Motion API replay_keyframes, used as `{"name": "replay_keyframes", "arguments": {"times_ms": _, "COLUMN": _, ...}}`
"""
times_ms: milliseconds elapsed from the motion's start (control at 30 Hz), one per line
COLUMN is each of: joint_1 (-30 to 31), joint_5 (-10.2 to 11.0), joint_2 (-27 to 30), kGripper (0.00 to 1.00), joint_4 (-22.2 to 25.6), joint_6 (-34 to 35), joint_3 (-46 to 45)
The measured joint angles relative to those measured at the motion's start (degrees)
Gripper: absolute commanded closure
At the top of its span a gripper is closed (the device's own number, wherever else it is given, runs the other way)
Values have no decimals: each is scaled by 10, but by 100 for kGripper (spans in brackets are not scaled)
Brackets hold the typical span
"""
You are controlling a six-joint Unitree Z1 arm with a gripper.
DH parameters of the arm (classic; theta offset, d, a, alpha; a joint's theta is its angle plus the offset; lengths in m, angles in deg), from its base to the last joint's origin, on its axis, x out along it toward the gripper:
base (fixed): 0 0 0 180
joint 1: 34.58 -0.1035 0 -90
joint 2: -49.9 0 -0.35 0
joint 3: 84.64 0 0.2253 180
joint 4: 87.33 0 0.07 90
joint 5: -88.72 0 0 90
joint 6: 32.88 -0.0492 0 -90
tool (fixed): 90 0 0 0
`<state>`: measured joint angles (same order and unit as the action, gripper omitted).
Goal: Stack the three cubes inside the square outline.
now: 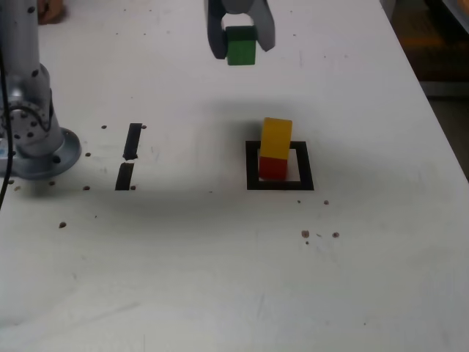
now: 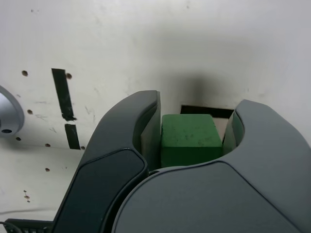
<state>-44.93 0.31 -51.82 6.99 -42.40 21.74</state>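
Gripper Clamped on Green Cube; Yellow and Red Cubes Stacked in Square Outline

The gripper (image 1: 242,48) is closed on the green cube (image 1: 241,53), with one finger on each of two opposite sides. The green cube is held clear of the table (image 1: 183,249) and apart from the other two cubes. In the exterior view, it appears above the stack and slightly toward that view's left.

The yellow cube (image 1: 277,136) rests on the red cube (image 1: 273,169). The red cube is located inside the square outline (image 1: 281,185), nearer the frame side at the exterior view's left; a white strip of the centre shows on its other side.

Farther toward the exterior view's left, two short black tape strips (image 1: 133,141) lie on the table, roughly end to end. Beyond them, a grey upright fixture (image 1: 35,136) stands on a round base (image 1: 66,155), with a black cable (image 1: 6,117) alongside. Small dark spots mark the white table surface. A brown item (image 1: 50,12), partly cut off, is visible in the exterior view's upper left corner; its type cannot be determined.
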Motion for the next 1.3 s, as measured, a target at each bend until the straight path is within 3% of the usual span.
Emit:
{"name": "replay_keyframes", "arguments": {"times_ms": 267, "joint_1": 49, "joint_5": -13, "joint_2": -5, "kGripper": 85, "joint_4": 17, "joint_6": -5, "joint_3": 60}}
{"name": "replay_keyframes", "arguments": {"times_ms": 500, "joint_1": 88, "joint_5": -28, "joint_2": -15, "kGripper": 85, "joint_4": 17, "joint_6": -1, "joint_3": 65}}
{"name": "replay_keyframes", "arguments": {"times_ms": 767, "joint_1": 132, "joint_5": -30, "joint_2": -34, "kGripper": 85, "joint_4": 11, "joint_6": 22, "joint_3": 62}}
{"name": "replay_keyframes", "arguments": {"times_ms": 967, "joint_1": 145, "joint_5": -31, "joint_2": -40, "kGripper": 85, "joint_4": -3, "joint_6": 38, "joint_3": 47}}
{"name": "replay_keyframes", "arguments": {"times_ms": 1300, "joint_1": 162, "joint_5": -43, "joint_2": -42, "kGripper": 83, "joint_4": -65, "joint_6": 54, "joint_3": 0}}
